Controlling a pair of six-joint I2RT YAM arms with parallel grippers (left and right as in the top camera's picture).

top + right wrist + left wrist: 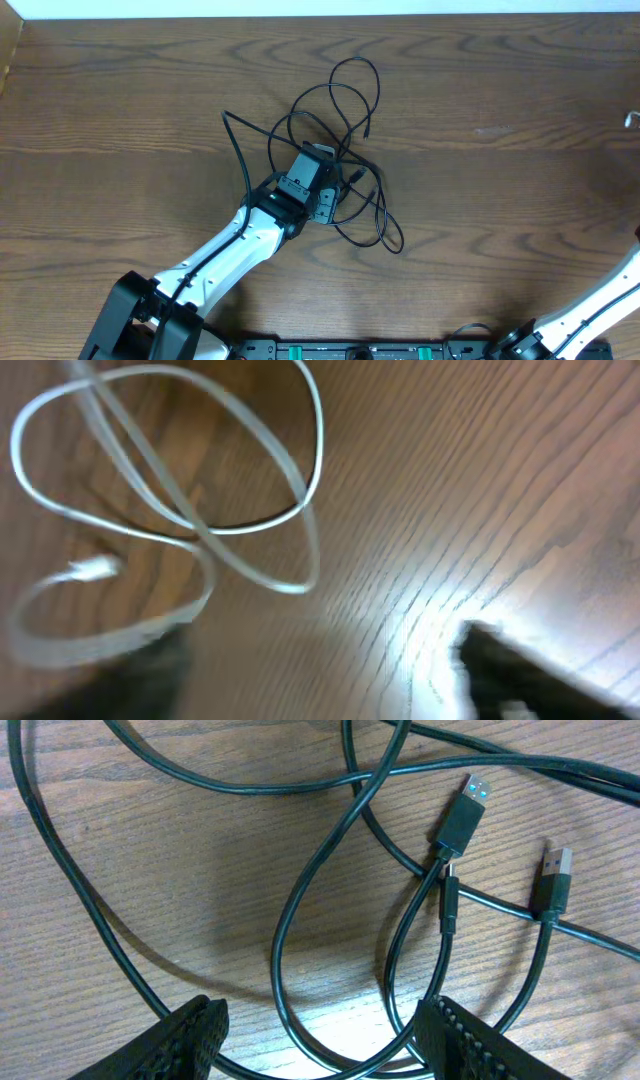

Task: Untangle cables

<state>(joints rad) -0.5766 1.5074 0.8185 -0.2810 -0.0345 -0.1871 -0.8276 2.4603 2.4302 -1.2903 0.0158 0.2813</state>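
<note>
A: Where are the black cables (462, 818) lying?
B: They're lying tangled at the middle of the table (520, 200). The left gripper (320, 1025) is hovering over them, jaws standing apart, one loop lying loose between.
A: And the white cable (95, 568)?
B: It's looping on the table under the right gripper (320, 655). The view is blurred, but the jaws are showing apart, holding nothing.

Even overhead light, crisp left wrist view, glare on the table (345, 1015), right wrist view motion-blurred (white cable (195, 525) smeared)
</note>
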